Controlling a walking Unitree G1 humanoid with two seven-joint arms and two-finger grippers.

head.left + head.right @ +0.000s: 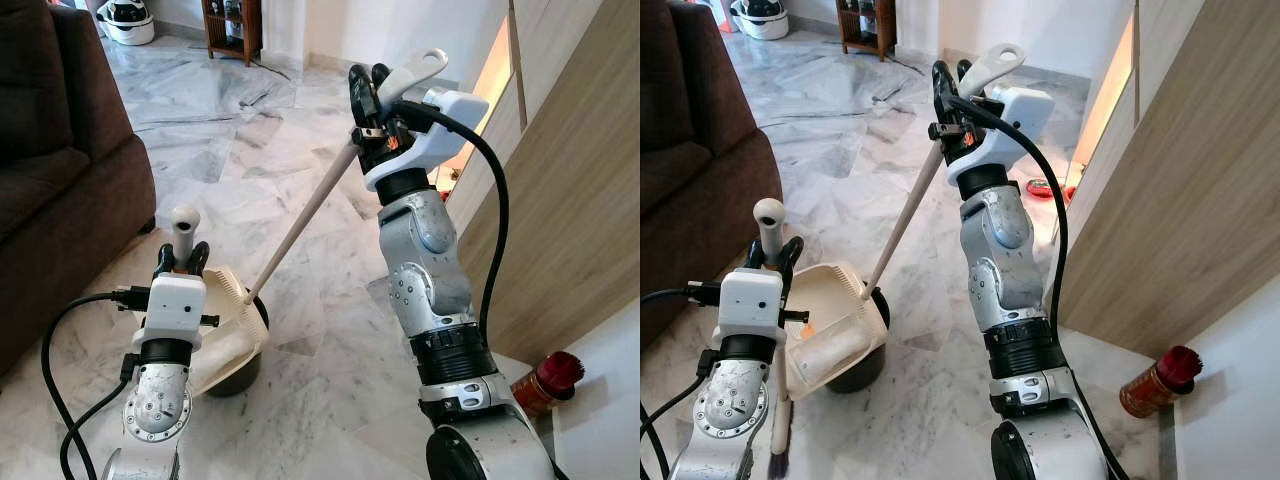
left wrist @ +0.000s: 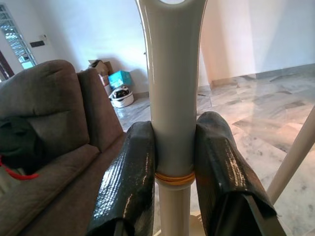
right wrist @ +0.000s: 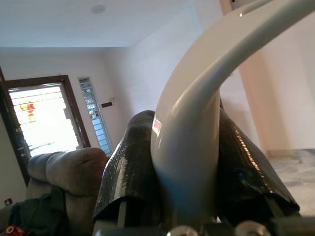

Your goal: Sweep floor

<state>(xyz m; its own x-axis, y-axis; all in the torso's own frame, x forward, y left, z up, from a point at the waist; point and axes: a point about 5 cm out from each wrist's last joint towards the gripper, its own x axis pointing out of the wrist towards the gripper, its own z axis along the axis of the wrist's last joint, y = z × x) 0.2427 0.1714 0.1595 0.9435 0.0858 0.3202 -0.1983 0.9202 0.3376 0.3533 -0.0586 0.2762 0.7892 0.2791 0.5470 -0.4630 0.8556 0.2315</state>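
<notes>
Left gripper [image 2: 174,162] pinches the broom [image 1: 830,325] handle. Right gripper [image 1: 372,92] clamps the dustpan [image 1: 300,222] handle high, holding the pan tilted over the black round container.

Cream dustpan [image 1: 830,325] (veined grey floor [image 1: 250,150])

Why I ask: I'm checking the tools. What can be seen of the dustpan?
The dustpan looks like cream plastic, with comb teeth along one raised edge. It sits tilted over a black round container on the marble floor, seemingly resting on its rim. A long pale handle rises obliquely from it to a looped grip, where the right pincer is shut on it.
</notes>
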